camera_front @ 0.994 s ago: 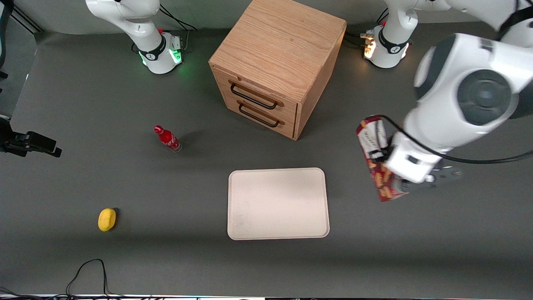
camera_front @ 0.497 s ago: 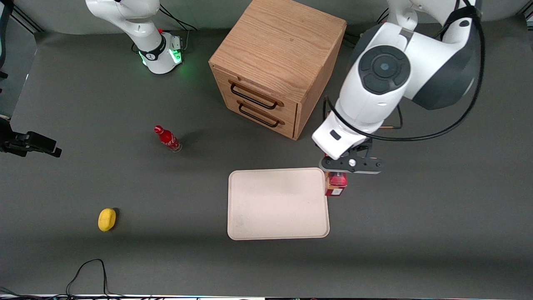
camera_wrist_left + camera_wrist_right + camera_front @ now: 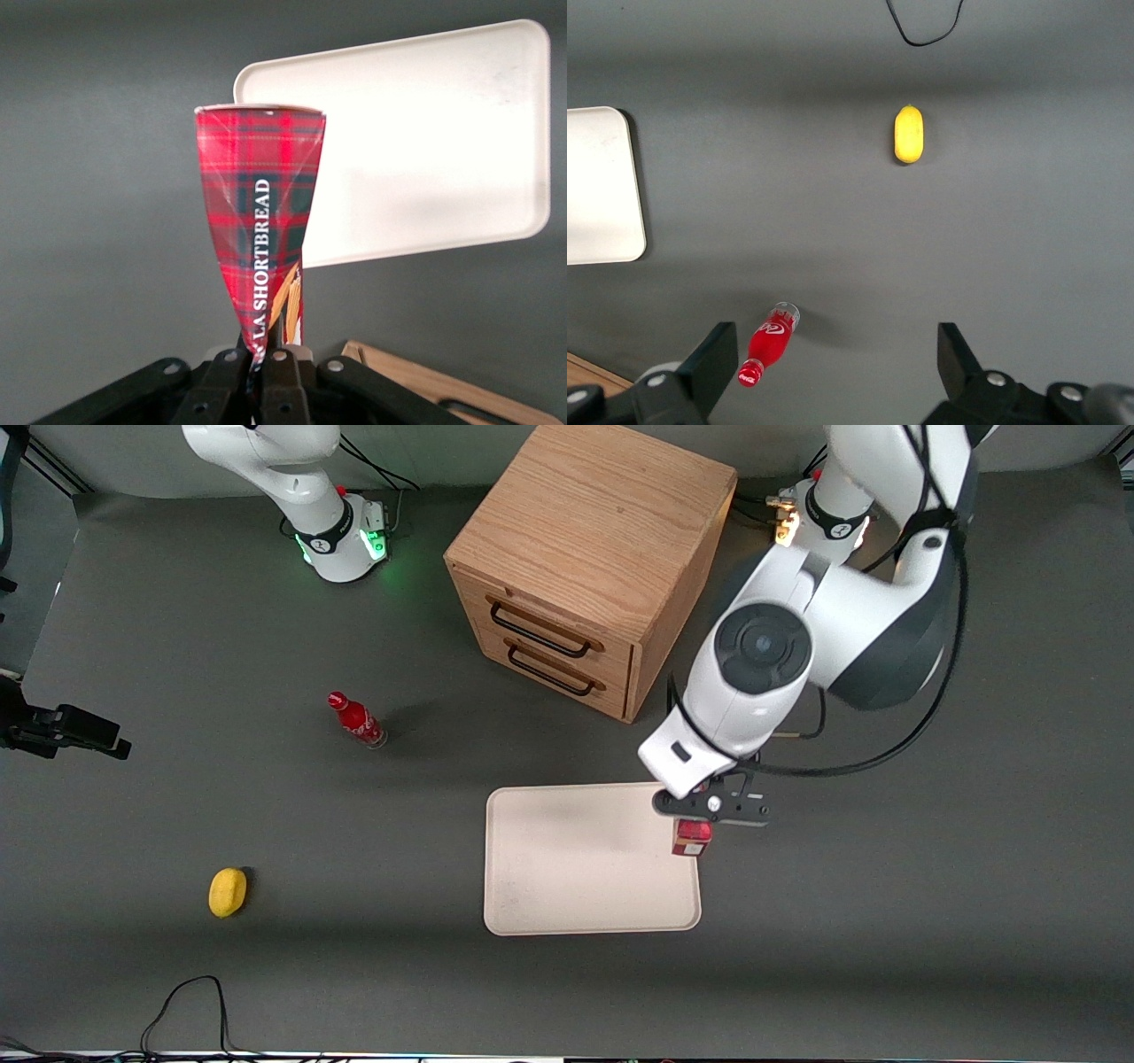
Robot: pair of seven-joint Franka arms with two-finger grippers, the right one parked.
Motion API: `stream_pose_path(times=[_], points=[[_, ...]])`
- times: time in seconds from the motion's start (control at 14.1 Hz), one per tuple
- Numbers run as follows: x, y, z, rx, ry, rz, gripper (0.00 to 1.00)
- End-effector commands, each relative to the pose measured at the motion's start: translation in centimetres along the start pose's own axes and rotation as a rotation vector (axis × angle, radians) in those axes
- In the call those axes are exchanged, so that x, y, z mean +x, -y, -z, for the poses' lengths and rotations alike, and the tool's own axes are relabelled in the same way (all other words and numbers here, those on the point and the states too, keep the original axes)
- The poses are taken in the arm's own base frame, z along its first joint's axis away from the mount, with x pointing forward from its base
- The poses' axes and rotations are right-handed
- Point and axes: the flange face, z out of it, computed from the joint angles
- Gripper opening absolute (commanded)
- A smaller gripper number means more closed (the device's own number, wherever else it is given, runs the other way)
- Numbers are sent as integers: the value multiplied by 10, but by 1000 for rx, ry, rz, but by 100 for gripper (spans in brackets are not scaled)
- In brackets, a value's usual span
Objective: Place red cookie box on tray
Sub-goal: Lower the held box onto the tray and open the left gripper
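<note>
A: How is the gripper seen, and what is held in it?

B: It is seen closed tight across the middle of the red cookie box, which is pinched flat between the fingers. In the front view the gripper is found above the tray's edge toward the working arm's end of the desk.

A: Which way is the box pointed?

B: Its long axis is carried about level, across beneath the gripper. From the front only its short end is shown, directly beneath the gripper.

A: And where is it relative to the tray?

B: One end is placed over the rim of the tray, at the corner nearest the gripper; whether contact is made cannot be told. In the wrist view the tray is seen below the box.

A: What else is near?

B: A wooden drawer cabinet is found farther from the front camera than the gripper. A small red bottle and a yellow object lie well apart, toward the parked arm's end.
</note>
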Motion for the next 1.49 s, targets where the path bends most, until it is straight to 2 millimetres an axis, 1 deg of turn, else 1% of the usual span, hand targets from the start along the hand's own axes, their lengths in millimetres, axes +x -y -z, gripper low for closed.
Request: stream_pose_path(times=[0.0, 0.14, 0.43, 0.57, 0.85, 1.07, 1.21, 1.28, 1.35, 1.42], points=[[20, -4, -52, 4, -2, -19, 0], [35, 5, -88, -8, -15, -2, 0], [46, 4, -154, -20, -29, 7, 0], [49, 2, -176, -25, -30, 19, 0], [52, 0, -203, -28, -27, 65, 0], [54, -1, -211, -36, -42, 70, 0], [55, 0, -209, -37, -43, 73, 0], [55, 0, -209, -36, -44, 71, 41], [54, -1, -206, -30, -48, 64, 68], [52, -1, -203, -21, -40, 65, 79]])
